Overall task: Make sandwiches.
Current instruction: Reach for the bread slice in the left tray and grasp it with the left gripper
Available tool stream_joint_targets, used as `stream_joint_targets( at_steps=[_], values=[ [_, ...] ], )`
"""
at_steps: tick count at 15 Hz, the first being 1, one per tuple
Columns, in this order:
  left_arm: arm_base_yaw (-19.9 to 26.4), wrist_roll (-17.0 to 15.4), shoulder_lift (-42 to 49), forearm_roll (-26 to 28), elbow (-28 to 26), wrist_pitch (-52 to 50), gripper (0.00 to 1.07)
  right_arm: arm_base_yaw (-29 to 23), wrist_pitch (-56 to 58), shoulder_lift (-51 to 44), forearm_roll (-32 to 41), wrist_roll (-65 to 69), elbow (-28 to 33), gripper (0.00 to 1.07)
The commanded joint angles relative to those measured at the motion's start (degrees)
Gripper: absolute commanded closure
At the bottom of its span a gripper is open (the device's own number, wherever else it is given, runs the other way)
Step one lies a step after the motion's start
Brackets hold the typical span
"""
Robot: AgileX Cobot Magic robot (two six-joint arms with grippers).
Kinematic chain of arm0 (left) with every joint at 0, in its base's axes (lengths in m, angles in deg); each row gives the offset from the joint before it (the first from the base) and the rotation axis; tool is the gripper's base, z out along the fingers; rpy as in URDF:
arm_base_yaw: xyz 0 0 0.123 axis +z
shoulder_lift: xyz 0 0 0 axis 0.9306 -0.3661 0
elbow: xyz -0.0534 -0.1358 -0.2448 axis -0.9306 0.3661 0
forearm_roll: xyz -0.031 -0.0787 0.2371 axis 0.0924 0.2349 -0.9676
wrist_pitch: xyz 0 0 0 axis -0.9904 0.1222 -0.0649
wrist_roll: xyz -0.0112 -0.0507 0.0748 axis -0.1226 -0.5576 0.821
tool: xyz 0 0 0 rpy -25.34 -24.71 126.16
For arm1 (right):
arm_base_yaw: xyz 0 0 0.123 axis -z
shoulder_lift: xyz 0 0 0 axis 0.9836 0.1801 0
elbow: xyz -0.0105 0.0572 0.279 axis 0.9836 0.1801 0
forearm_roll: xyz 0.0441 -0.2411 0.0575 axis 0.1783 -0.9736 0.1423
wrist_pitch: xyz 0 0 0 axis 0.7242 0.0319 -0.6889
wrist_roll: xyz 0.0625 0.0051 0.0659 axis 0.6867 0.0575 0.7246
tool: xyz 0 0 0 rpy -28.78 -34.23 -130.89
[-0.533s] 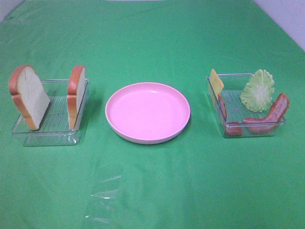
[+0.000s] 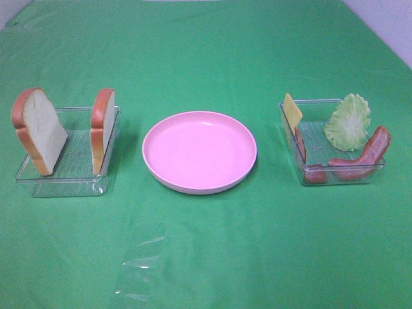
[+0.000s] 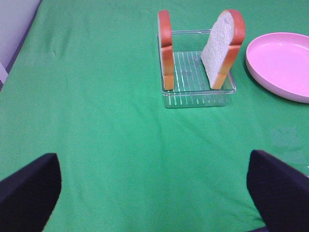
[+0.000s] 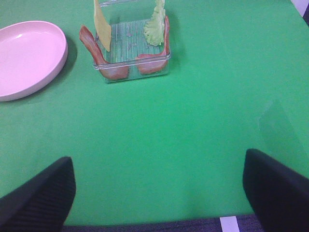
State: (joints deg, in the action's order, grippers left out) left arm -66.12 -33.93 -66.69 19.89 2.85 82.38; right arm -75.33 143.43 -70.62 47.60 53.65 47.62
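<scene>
Two white bread slices with orange-brown crust stand upright in a clear tray on the left. A second clear tray on the right holds a yellow cheese square, a pale green lettuce leaf and two bacon strips. Between the trays lies the pink plate with nothing on it. No arm shows in the high view. My left gripper is open, well short of the bread tray. My right gripper is open, well short of the fillings tray.
Green cloth covers the whole table. A flat piece of clear film lies on the cloth near the front, left of the middle. The table's front edge shows just behind the right gripper.
</scene>
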Motion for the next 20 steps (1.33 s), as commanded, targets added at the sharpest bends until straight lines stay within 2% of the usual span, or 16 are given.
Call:
stream_joint_targets(
  at_steps=[1, 8, 11, 13, 15, 16, 17, 20],
  values=[
    [-0.1, -0.3, 0.2, 0.2, 0.1, -0.1, 0.1, 0.3, -0.3, -1.9, -0.5, -0.6, 0.2, 0.18],
    [-0.1, -0.6, -0.4, 0.0, -0.5, -0.9, 0.1, 0.3, -0.3, -1.9, -0.5, -0.6, 0.2, 0.18],
    [-0.1, -0.6, -9.2, -0.2, -2.2, -9.9, 0.1, 0.3, -0.3, -1.9, -0.5, -0.6, 0.2, 0.18],
    [-0.1, -1.9, -14.4, -0.2, -2.2, -14.6, 0.1, 0.3, -0.3, -1.9, -0.5, -0.6, 0.2, 0.18],
    [-0.1, -3.3, -23.4, 0.0, -3.3, -19.9, 0.1, 0.3, -0.3, -1.9, -0.5, -0.6, 0.2, 0.18],
    [-0.1, -3.3, -28.9, 0.0, -5.2, -20.5, 0.1, 0.3, -0.3, -1.9, -0.5, -0.6, 0.2, 0.18],
    [-0.1, -3.3, -39.3, 0.6, -10.5, -19.6, 0.1, 0.3, -0.3, -1.9, -0.5, -0.6, 0.2, 0.18],
    [-0.1, -2.9, -52.4, 3.9, -20.1, -17.2, 0.1, 0.3, -0.3, -1.9, -0.5, -0.6, 0.2, 0.18]
  ],
)
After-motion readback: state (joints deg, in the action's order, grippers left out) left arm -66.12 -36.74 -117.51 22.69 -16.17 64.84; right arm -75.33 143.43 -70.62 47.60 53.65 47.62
